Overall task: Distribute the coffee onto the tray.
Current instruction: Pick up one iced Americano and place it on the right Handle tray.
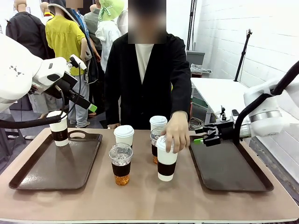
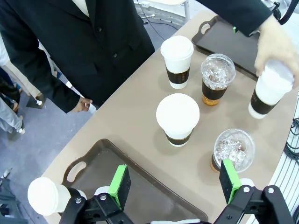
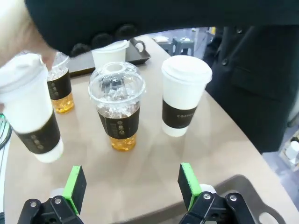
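Several coffee cups stand on the table between two brown trays. A person's hand grips the lid of a tilted white cup. Around it are two white cups and two iced cups. One more white cup stands at the far corner of the left tray. My left gripper hangs open above that tray. My right gripper is open and holds nothing, at the far left corner of the right tray.
The person in a black jacket stands at the far side of the table, one arm reaching over the middle. The right tray carries nothing. The table's front strip is bare.
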`<action>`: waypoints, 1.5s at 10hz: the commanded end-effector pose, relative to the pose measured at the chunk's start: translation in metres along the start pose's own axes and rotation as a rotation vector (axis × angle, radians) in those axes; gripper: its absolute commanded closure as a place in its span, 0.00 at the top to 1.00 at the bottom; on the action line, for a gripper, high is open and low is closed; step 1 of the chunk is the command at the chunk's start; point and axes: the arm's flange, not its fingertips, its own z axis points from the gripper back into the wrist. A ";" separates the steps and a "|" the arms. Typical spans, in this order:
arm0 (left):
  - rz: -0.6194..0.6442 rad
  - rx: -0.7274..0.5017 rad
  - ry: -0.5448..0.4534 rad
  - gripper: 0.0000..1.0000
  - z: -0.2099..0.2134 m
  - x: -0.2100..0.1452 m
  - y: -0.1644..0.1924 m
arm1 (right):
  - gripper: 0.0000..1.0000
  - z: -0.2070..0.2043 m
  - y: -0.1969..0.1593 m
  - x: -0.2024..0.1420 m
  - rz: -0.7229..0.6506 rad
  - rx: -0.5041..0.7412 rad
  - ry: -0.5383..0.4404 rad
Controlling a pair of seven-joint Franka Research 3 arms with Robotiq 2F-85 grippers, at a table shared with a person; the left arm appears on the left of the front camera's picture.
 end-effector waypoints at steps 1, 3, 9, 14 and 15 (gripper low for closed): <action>0.005 -0.008 -0.001 1.00 0.001 -0.001 0.001 | 1.00 0.030 0.018 -0.004 -0.028 -0.015 0.000; 0.005 -0.008 -0.001 1.00 0.001 -0.001 0.001 | 1.00 0.048 0.024 -0.007 -0.034 -0.021 -0.004; 0.005 -0.008 -0.001 1.00 0.001 -0.001 0.001 | 1.00 0.055 0.024 -0.010 -0.022 -0.038 -0.013; 0.005 -0.008 -0.001 1.00 0.001 -0.001 0.001 | 1.00 0.055 0.024 -0.010 -0.022 -0.038 -0.013; 0.005 -0.008 -0.001 1.00 0.001 -0.001 0.001 | 1.00 0.055 0.024 -0.010 -0.022 -0.038 -0.013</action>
